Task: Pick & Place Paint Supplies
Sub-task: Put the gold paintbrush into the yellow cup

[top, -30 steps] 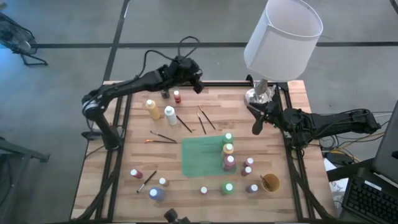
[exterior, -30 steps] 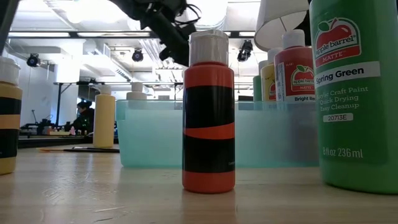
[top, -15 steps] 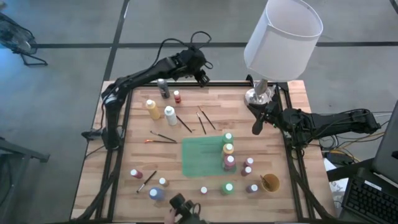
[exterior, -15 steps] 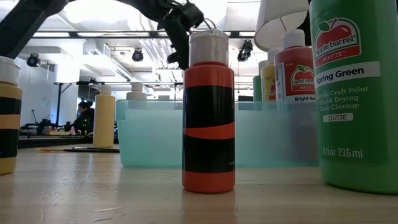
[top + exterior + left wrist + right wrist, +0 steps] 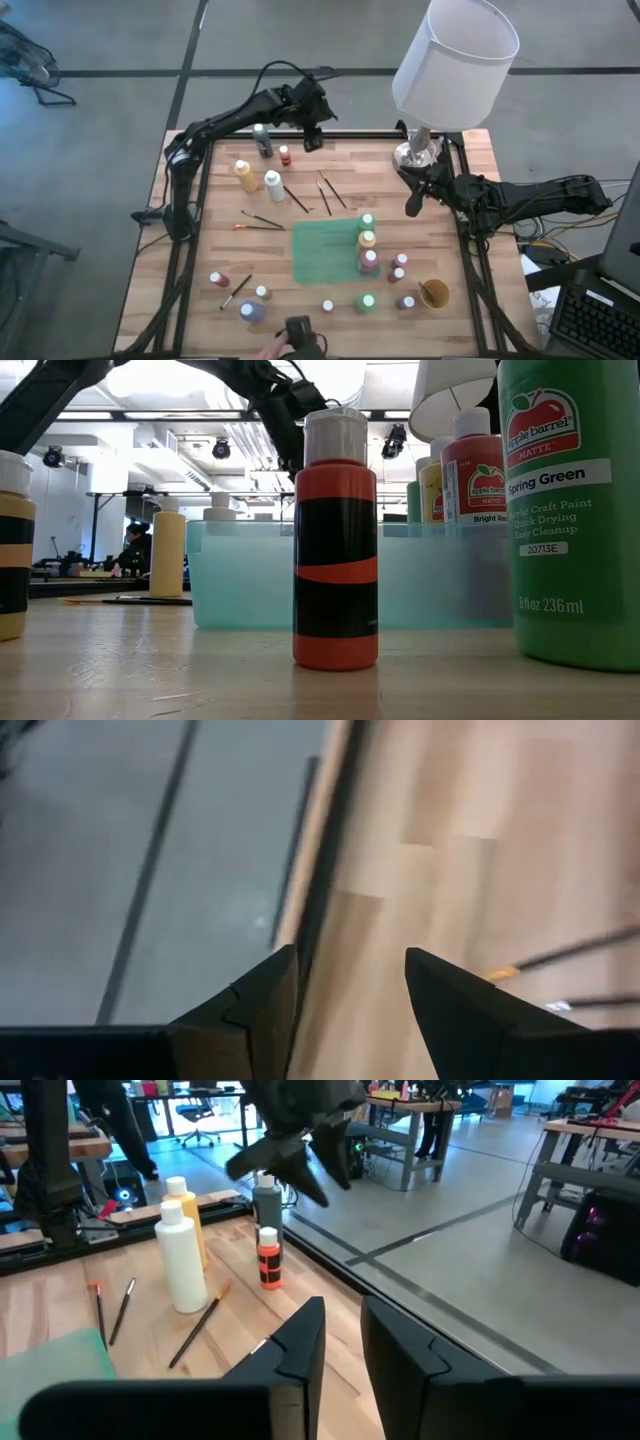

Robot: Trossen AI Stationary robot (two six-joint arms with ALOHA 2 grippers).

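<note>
The left gripper [image 5: 312, 138] is held over the far edge of the wooden surface [image 5: 230, 240], above the frame rail; its jaws are seen parted in the left wrist view, with nothing between them. Just beside it a grey bottle [image 5: 263, 141] stands upright near that far edge, and a small red bottle [image 5: 285, 155] is set next to it. A yellow bottle [image 5: 244, 175] and a white bottle [image 5: 273, 184] are placed a little nearer the middle, close together.

The right gripper [image 5: 413, 205] is kept near the base of a lamp [image 5: 418, 150] at the far right; its jaws are seen almost closed, a narrow gap left between them, and nothing is held.

Several thin brushes [image 5: 325, 192] are laid flat between the white bottle and a green bin [image 5: 322, 250]. Along the right edge of the bin a green bottle [image 5: 367, 222] is lined up with other bottles, touching or nearly so. More small bottles are scattered near the front edge, among them a blue bottle [image 5: 251, 311], and one more brush lies near it. A tan cup [image 5: 433, 294] is set at the front right.

In the low view an orange-red bottle [image 5: 335, 545] with a pale cap is seen upright close to the camera, a large green bottle [image 5: 572, 510] beside it.
</note>
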